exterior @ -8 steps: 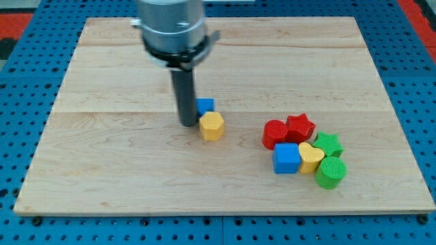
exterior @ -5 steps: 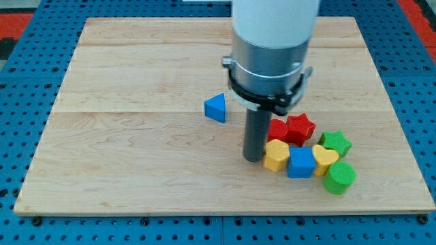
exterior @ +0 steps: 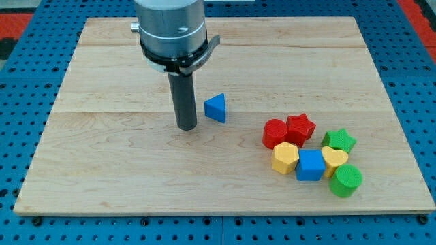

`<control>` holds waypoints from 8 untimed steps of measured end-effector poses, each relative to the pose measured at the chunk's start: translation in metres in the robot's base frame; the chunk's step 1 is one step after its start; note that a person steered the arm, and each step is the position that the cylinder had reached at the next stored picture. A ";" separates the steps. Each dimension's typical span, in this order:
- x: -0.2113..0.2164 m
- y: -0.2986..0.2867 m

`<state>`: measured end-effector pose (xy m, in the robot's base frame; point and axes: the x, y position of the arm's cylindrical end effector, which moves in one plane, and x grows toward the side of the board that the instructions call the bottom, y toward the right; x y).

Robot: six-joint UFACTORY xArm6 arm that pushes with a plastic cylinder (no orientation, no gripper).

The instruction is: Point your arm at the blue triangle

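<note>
The blue triangle [exterior: 216, 108] lies near the middle of the wooden board [exterior: 102, 163]. My tip [exterior: 187, 126] rests on the board just to the triangle's left and slightly below it, a small gap apart, not touching. The dark rod rises from the tip to the grey arm body at the view's top.
A cluster of blocks sits at the lower right: a red cylinder [exterior: 275, 133], a red star [exterior: 300, 128], a green star [exterior: 339, 141], a yellow hexagon [exterior: 285, 158], a blue cube [exterior: 310, 165], a yellow heart [exterior: 334, 159] and a green cylinder [exterior: 347, 180].
My tip pushed the yellow hexagon right into the cluster, then swung back left to beside the blue triangle. The blue cube, yellow heart and green cylinder shifted slightly right and down.
</note>
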<state>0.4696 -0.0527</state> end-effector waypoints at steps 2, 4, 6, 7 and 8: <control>0.007 -0.025; 0.006 -0.057; 0.014 -0.068; 0.007 -0.098; -0.040 -0.048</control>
